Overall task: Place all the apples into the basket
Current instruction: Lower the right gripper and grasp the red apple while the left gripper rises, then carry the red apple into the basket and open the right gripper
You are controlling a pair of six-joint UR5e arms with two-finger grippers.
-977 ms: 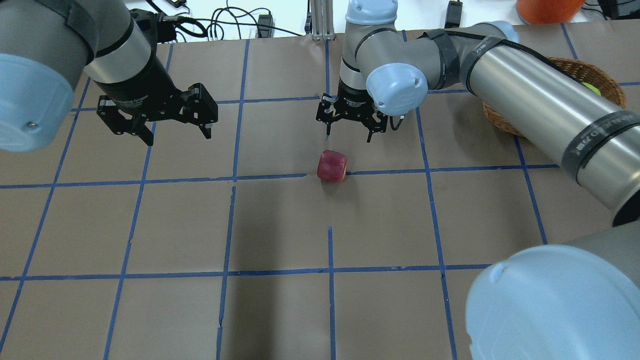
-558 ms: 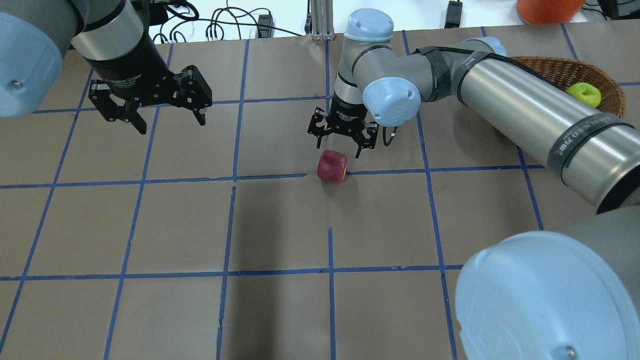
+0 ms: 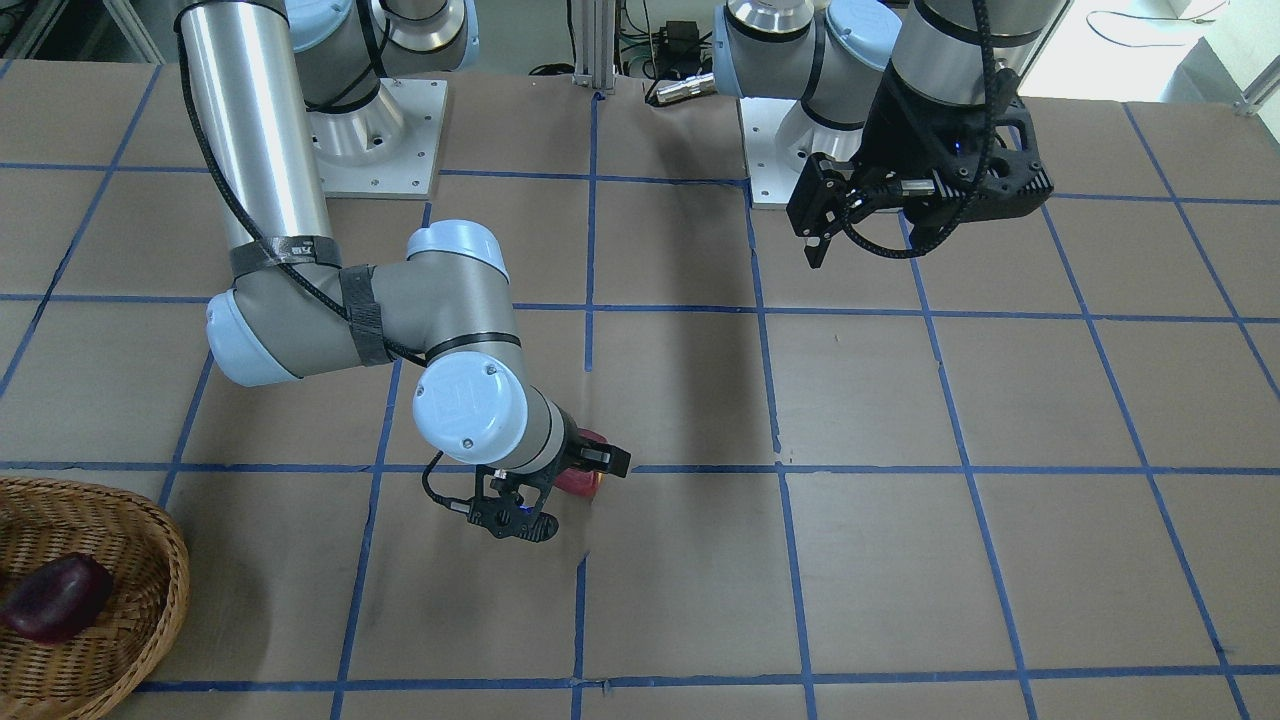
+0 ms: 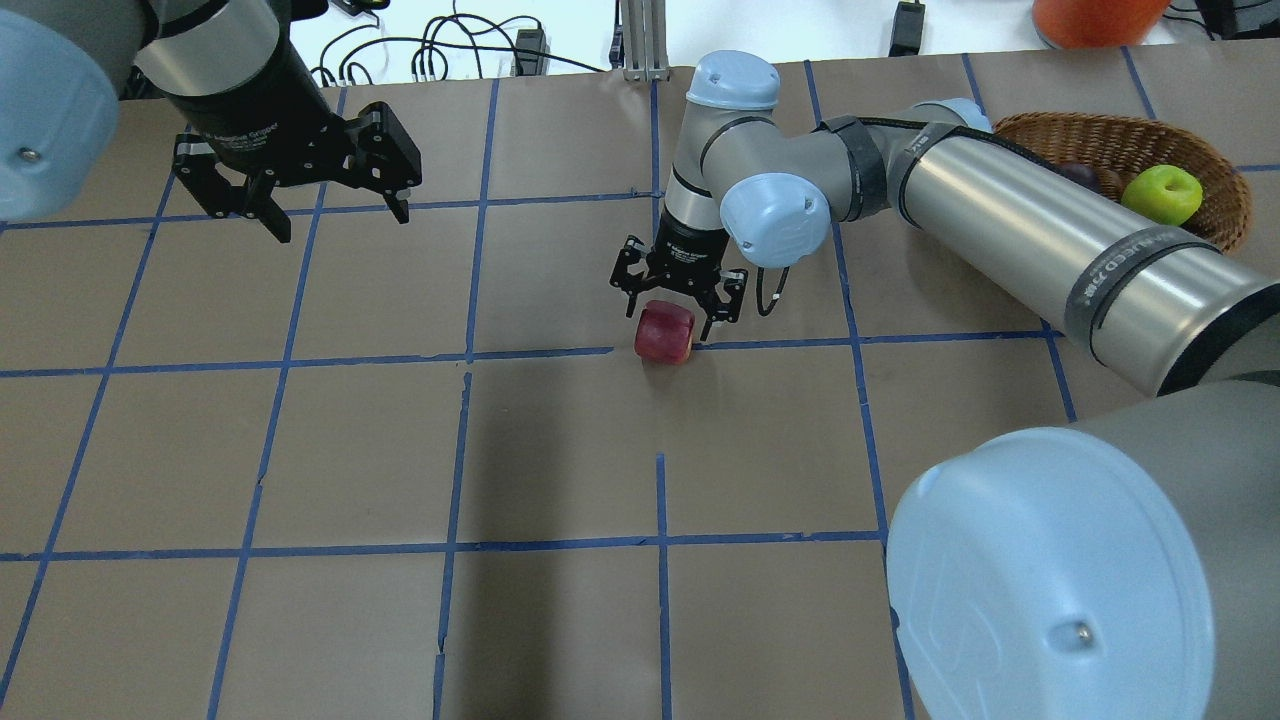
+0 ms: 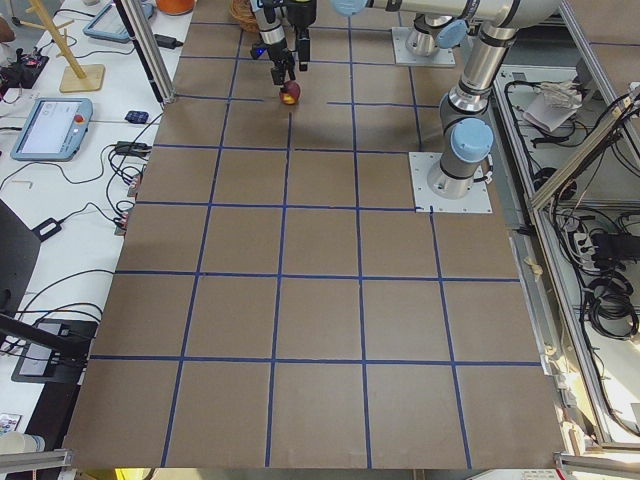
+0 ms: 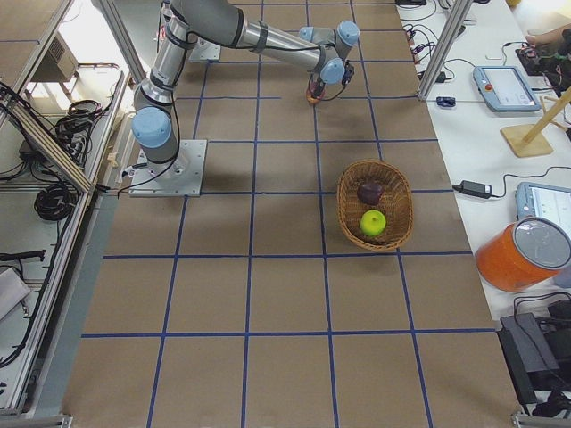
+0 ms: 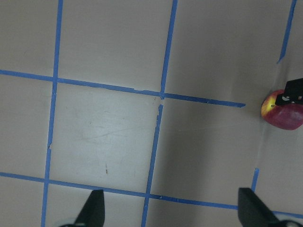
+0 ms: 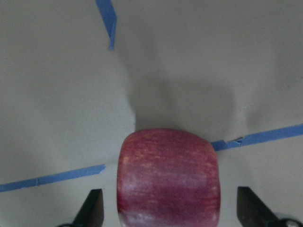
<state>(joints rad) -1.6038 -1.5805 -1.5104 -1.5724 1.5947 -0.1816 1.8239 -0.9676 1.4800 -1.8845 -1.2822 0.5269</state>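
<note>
Straddling the red apple (image 4: 664, 333) on the table (image 4: 560, 450), the right claw (image 4: 672, 318) stands spread wide, not touching it. The left claw (image 4: 340, 222), also spread, hangs well apart. The green apple (image 4: 1160, 194) and the maroon apple (image 6: 369, 191) lie in the basket (image 4: 1228, 215).

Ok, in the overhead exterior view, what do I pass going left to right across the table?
left end effector → red apple → maroon apple → green apple. Left out: the right end effector, which overlaps the red apple, and the basket, which spans both other apples.
</note>
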